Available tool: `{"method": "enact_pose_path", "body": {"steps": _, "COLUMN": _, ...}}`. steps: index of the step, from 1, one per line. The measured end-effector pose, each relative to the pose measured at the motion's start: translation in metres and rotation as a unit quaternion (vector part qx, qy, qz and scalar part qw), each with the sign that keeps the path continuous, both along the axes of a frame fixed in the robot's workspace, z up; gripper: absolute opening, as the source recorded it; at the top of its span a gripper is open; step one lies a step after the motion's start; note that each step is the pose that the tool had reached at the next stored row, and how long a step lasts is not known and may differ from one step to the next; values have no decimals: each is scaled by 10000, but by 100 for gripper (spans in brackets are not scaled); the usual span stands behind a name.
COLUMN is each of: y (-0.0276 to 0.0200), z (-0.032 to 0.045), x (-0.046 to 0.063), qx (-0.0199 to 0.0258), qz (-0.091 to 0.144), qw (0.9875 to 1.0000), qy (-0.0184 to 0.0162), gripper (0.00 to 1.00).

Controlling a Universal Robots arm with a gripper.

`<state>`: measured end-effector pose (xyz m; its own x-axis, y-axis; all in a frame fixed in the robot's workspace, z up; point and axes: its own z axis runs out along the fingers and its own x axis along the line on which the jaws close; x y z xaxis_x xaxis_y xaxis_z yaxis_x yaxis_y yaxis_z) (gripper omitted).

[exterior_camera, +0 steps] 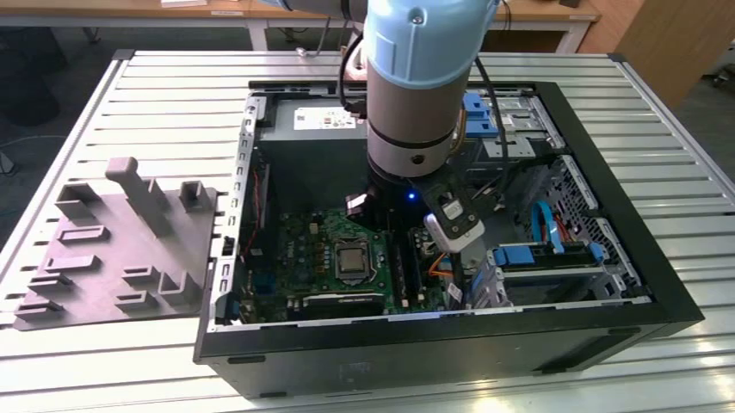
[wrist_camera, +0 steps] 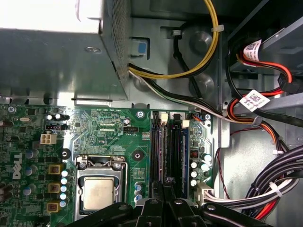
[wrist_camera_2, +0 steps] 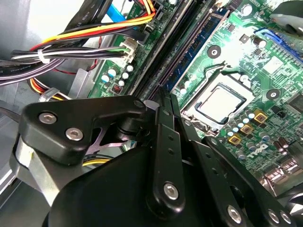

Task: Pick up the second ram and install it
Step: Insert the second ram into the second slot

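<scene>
My claw (wrist_camera_2: 161, 94) hangs over the memory slots (wrist_camera: 173, 151); whether it grips anything, I cannot tell. The second ram (wrist_camera_2: 198, 49), I judge, stands in a slot just beside, running lengthwise away from it.

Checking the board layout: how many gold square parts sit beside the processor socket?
3, in a line along the processor socket: first gold square, second, third. Others may be hidden.
</scene>
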<state>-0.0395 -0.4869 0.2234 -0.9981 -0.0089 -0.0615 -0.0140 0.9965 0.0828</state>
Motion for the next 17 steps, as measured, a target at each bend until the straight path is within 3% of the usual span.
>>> {"method": "enact_pose_path", "body": {"steps": 17, "y": 0, "z": -21, "x": 4, "qx": 0, "qz": -76, "qw": 10000, "qy": 0, "gripper": 12}}
